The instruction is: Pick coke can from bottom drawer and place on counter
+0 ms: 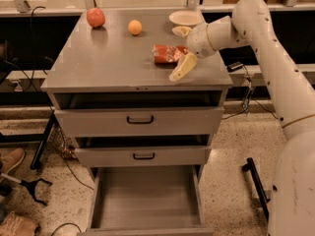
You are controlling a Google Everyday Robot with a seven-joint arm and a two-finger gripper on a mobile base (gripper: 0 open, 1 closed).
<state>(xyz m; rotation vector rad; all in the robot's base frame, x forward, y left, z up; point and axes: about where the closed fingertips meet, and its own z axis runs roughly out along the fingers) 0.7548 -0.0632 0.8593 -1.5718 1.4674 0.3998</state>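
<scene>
The coke can [163, 53] lies on its side on the counter [108, 63], near the right front corner. My gripper [175, 53] is open around the can's right end, with one pale finger [181, 31] behind it and the other finger [180, 68] in front of it, spread wide. The arm reaches in from the right. The bottom drawer [147, 203] is pulled out below, and its grey floor is bare.
A red apple [96, 17] and a small orange fruit [135, 27] sit at the back of the counter, with a white bowl [184, 17] at the back right. Two upper drawers with black handles [140, 119] are nearly closed. Shoes and cables lie on the floor at left.
</scene>
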